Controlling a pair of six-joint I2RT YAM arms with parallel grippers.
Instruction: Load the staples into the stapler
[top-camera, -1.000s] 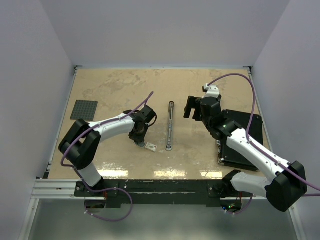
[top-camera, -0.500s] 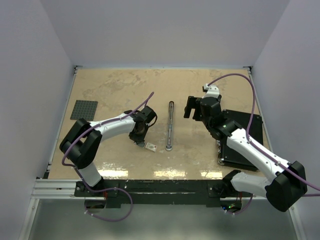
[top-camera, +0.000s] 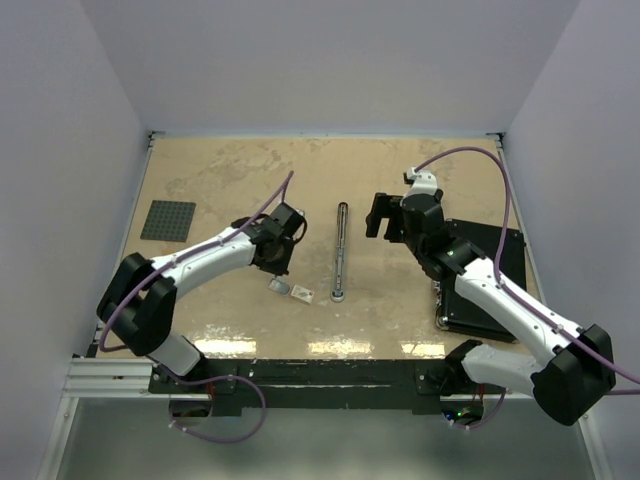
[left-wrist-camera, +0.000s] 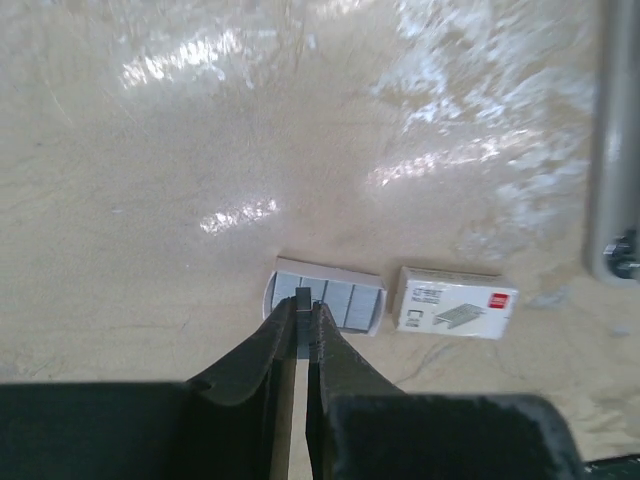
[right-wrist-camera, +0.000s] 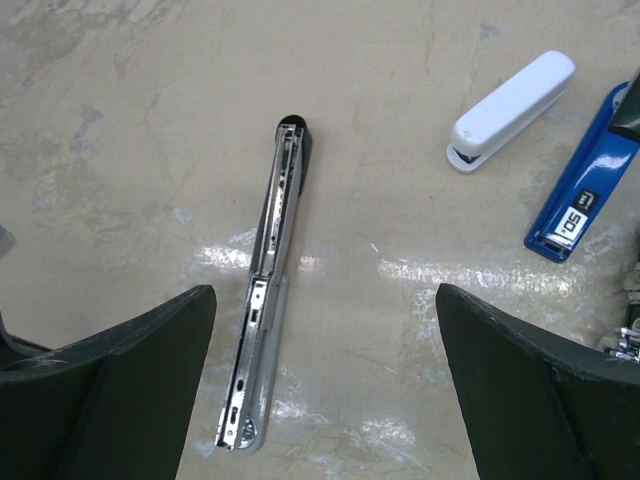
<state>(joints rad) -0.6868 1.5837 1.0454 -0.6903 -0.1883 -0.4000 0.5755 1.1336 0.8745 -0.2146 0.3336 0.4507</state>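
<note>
The open stapler (top-camera: 341, 251) lies flat in a long line mid-table, its metal channel facing up; it also shows in the right wrist view (right-wrist-camera: 268, 340) and at the edge of the left wrist view (left-wrist-camera: 614, 150). The small grey staple tray (left-wrist-camera: 340, 300) and the whitish staple box with a red mark (left-wrist-camera: 457, 303) lie side by side left of the stapler's near end. The tray (top-camera: 279, 286) and the box (top-camera: 302, 294) also show in the top view. My left gripper (left-wrist-camera: 303, 318) hovers just above the tray (top-camera: 277, 268), shut on a thin grey strip of staples. My right gripper (top-camera: 385, 215) is wide open and empty, right of the stapler (right-wrist-camera: 325, 400).
A white stapler (right-wrist-camera: 512, 97) and a blue stapler (right-wrist-camera: 585, 185) lie to the right, by a black mat (top-camera: 490, 285). A dark grey studded plate (top-camera: 167, 219) lies at the far left. Walls enclose the table on three sides.
My left gripper has drawn up a little from the tray, which now shows more fully in the top view. The right arm has barely moved.
</note>
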